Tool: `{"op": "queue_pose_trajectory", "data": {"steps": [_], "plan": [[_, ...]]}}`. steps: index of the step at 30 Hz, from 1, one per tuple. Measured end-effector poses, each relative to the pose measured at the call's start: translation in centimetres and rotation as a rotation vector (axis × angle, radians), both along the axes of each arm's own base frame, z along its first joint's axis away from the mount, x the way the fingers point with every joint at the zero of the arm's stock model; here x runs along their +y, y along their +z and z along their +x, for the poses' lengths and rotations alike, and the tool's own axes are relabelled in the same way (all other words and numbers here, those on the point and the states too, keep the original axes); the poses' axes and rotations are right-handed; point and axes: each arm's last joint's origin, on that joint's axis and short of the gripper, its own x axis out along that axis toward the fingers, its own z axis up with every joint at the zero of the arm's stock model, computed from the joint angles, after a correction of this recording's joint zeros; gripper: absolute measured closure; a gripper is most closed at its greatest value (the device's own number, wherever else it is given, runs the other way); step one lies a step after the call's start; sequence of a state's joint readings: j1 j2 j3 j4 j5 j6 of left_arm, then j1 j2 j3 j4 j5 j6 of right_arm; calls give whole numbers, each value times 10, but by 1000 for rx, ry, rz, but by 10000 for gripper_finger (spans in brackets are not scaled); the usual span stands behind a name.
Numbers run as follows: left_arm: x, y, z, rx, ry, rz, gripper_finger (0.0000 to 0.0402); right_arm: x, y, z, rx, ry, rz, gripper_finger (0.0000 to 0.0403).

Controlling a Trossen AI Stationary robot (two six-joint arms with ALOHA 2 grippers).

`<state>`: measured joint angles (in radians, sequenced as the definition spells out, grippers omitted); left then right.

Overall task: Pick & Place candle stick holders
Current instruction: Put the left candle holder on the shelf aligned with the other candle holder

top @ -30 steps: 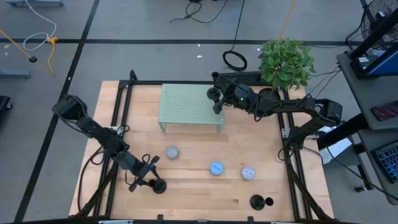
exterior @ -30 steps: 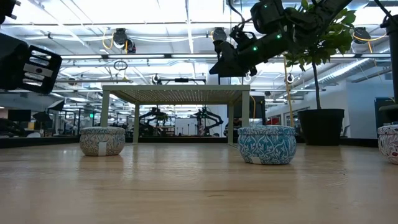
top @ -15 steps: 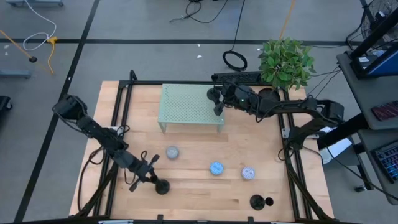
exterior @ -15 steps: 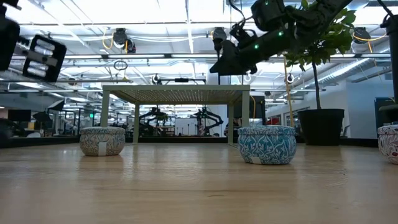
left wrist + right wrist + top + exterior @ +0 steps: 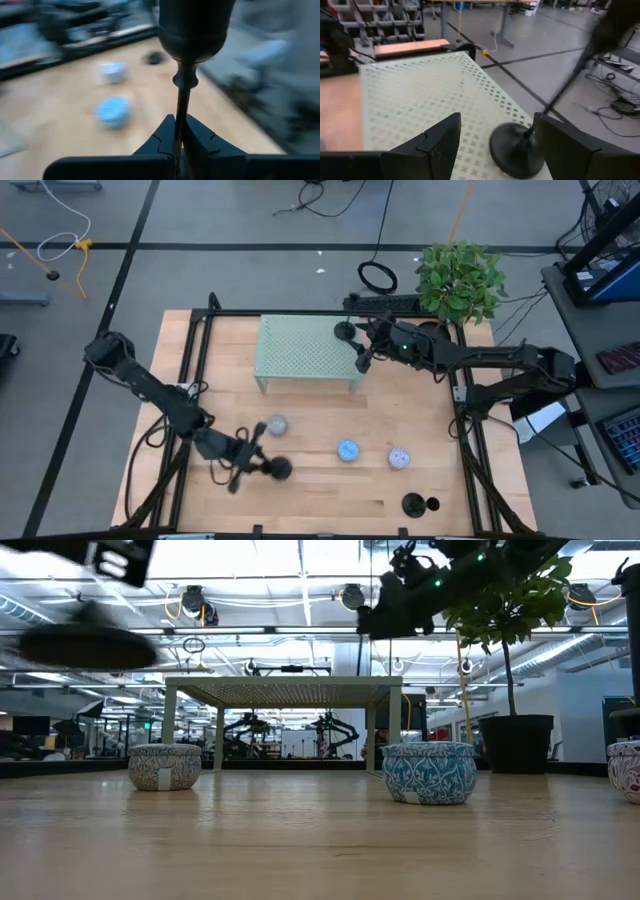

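Observation:
Three matte-black candle stick holders show. One stands by its disc base (image 5: 516,148) on the green perforated stand (image 5: 305,350), near the stand's far right corner (image 5: 345,331). My right gripper (image 5: 362,361) is open just to its right, a finger on each side of the base without touching. My left gripper (image 5: 252,462) is shut on a second holder (image 5: 281,469) above the table's near left part; it also shows in the low view (image 5: 85,645). The third holder (image 5: 412,504) sits at the near right of the table. My left gripper pinches the holder's thin stem (image 5: 179,131) between its two fingers. The fingers lie across the stem and slant toward the table's right. The disc base (image 5: 196,25) is at the far end, away from the fingers. The holder is lifted clear of the table.
Three patterned round tins stand on the table: grey (image 5: 277,425), blue (image 5: 347,450) and pale (image 5: 399,458). A potted plant (image 5: 460,280) stands at the far right corner. A black frame (image 5: 200,360) runs along the table's edges.
My left gripper has risen and gone toward the table's right with its holder, which is now lifted clear of the table. My right gripper has drawn back a little toward the table's right and near side, away from the holder that stays on the green stand.

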<state>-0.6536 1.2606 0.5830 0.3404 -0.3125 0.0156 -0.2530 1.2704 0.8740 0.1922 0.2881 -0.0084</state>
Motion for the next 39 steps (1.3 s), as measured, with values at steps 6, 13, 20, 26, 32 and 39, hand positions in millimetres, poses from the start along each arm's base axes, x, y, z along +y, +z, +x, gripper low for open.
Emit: {"op": "queue_pose_trajectory", "data": {"steps": [6, 13, 20, 26, 32, 39], "plan": [[14, 46, 27, -92, 236, 60, 384, 10, 0, -4, 44, 33, 7, 161], [54, 90, 42, -222, 499, 148, 388, 3, -7, -4, 76, -78, -25, 161], [127, 90, 49, -143, 662, 141, 388, -4, -40, 1, 56, -94, -29, 161], [184, 85, 58, -137, 718, 92, 388, -4, -55, 1, 43, -92, -52, 161], [224, 77, 60, -117, 738, 52, 388, -2, -56, 1, 53, -86, -47, 161], [269, 64, 61, -121, 782, 12, 388, -2, -56, 1, 53, -84, -47, 161]]}}
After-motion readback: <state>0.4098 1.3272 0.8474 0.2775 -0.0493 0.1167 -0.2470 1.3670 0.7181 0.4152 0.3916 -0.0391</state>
